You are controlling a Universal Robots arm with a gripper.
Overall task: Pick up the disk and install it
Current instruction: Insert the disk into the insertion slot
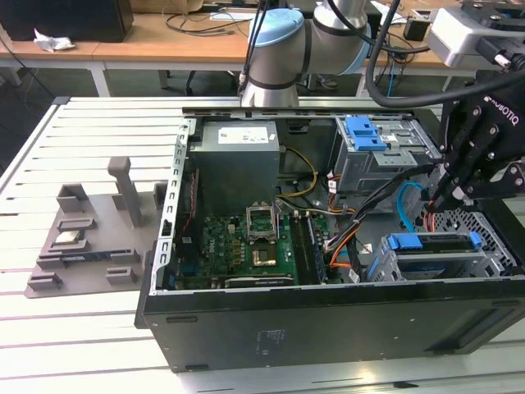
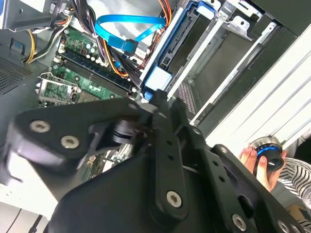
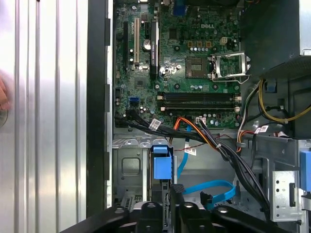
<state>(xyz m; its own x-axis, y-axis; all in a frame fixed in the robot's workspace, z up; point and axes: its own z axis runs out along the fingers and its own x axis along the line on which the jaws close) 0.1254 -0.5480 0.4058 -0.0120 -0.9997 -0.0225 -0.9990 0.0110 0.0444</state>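
disk [image 1: 439, 261] stands on edge in the lower drive cage [image 3: 127, 167] of the open PC case [image 1: 328, 328], at the exterior view's right

blue bracket frames it, and the bracket tab [image 3: 162, 167] is at the end nearest the motherboard [image 1: 246, 242]

can't tell if it's fully seated

pincer [image 1: 437, 199] hangs directly above the disk. the exterior view shows a gap between the two, so they look apart. both wrist views look down past the pincer onto the tab

the pincer is nearly closed, can't tell whether it's still moving

blue SATA cable [image 1: 404, 205] loops just beside the pincer. an orange and black wire bundle [image 1: 344, 238] runs between motherboard and cage

grey power supply [image 1: 238, 156] with a white sticker sits at the far side of the case. beside it is an upper cage with a blue latch [image 1: 365, 131]

case is on a white slatted bench [image 1: 82, 328], with a grey fixture plate [image 1: 90, 238] beside it at the exterior view's left

second wrist view: a person's hand [image 2: 255, 162] is on a round black knob with a blue ring [image 2: 269, 153], outside the case
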